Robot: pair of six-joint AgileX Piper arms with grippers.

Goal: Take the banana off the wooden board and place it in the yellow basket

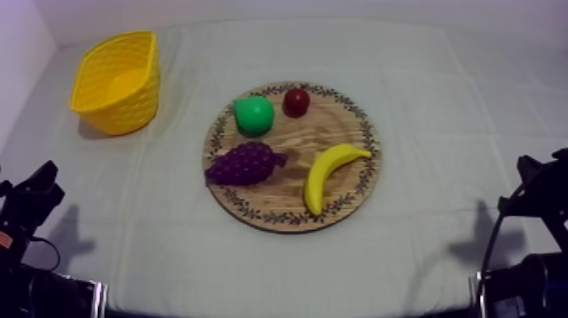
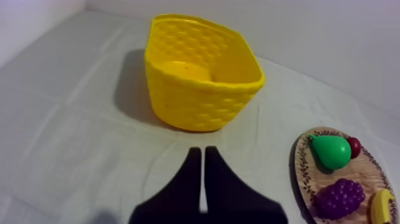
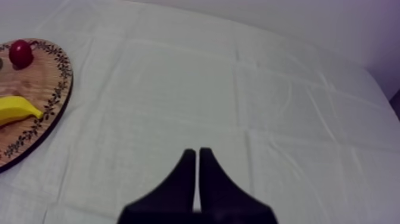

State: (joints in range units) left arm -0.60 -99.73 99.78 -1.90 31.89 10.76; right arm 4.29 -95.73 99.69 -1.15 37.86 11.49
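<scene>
Since the banana [image 2: 382, 205] lies on the board [image 2: 368, 171] and neither gripper holds anything, I judge the task not yet begun: reach, grasp, carry and drop are all left.

In the left wrist view, the left gripper [image 2: 203, 154] is closed on nothing, its fingers pressed into a narrow wedge. The basket [image 2: 202, 95] stands just ahead of it (empty, as far as its inside shows). The board sits ahead and to its right, with the banana at the side far from this gripper.

In the right wrist view, the right gripper [image 3: 197, 155] is likewise closed and empty over bare tabletop [image 3: 238, 89]. The board is ahead and to its left, the banana on the half nearer this gripper.

In the top view, the banana's long axis runs slantwise. One end points at the rim on the right gripper's side, the other at the rim nearest both arms, hollow side outward. The basket is well apart, on the left gripper's side.
</scene>
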